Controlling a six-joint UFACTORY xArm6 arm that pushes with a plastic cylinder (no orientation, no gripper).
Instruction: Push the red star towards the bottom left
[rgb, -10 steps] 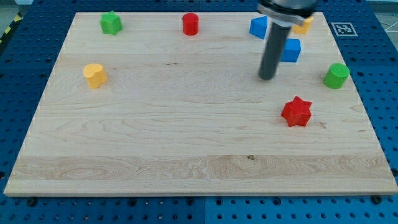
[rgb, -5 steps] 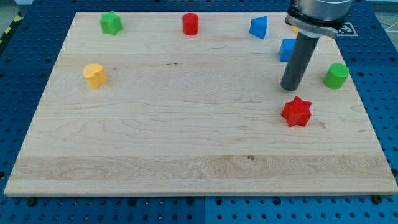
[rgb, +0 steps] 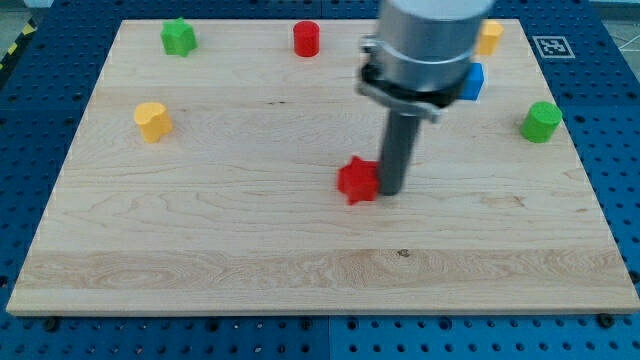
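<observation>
- Your board (rgb: 200, 240) is a pale wooden panel lying on a blue perforated table (rgb: 30, 150).
- Yellow block (rgb: 152, 121): near the board's left edge, about a third of the way down, rounded in shape, well apart from everything else.
- Green block (rgb: 178, 37): at the top left, close to the top edge, with a lobed outline; you cannot settle its exact shape from this view.
- Red cylinder (rgb: 306, 39): upright at the top edge, a little left of centre.
- Red star (rgb: 358, 181): the task's block, lying near the middle of the board, slightly right of centre and about halfway down.
- My tip (rgb: 390, 191): down at board level on the star's right side, touching it or just beside it; you cannot make out a gap. The dark rod rises from there to the grey arm housing, which covers part of the board's top.
- Claw: your arm carries none, only the rod, so there is no open or closed state to record.
- Blue block (rgb: 472, 81): at the upper right, partly hidden behind the housing; the part that shows looks cube-like.
- Orange block (rgb: 489, 36): at the top right, just above the blue one; its shape is unclear.
- Green cylinder (rgb: 540, 121): near the right edge, well apart from the star.
</observation>
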